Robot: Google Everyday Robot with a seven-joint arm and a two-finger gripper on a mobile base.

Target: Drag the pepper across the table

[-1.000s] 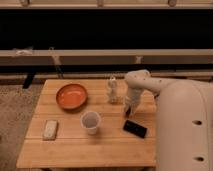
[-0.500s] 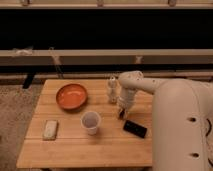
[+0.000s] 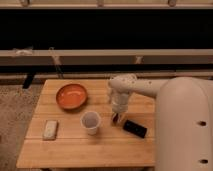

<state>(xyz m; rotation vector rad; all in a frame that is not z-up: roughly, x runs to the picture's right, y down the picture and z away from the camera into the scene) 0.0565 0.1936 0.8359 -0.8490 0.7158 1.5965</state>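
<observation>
The end effector [image 3: 118, 112] points straight down at the desk [image 3: 70, 145], near the middle of its right half. Its tip is low, right over the pepper [image 3: 115, 118], a small dark pod that peeks out under it. The tip looks like it touches or almost touches the pepper. The two tips are almost shut, but I cannot tell if they hold the pepper or only press on it.

The arm [image 3: 145, 90] reaches in from the right and bends down here. I think it comes from above so it can pin the pepper and slide it along the wood without lifting it.

Just to the right of the end effector, close by, lies a flat black phone [image 3: 135, 128]. To its left and a bit nearer the front stands a white cup [image 3: 91, 122]. Farther left and toward the back sits a round orange bowl [image 3: 71, 96]. Far to the left, near the side edge, lies a small pale block [image 3: 49, 129]. A little pale bottle [image 3: 109, 92] stands just behind the end effector, partly hidden by the arm.

The phone and the cup are both close, so a slide could bump one of them. The path toward the front between them looks open, and I think that is the safe way to go.
</observation>
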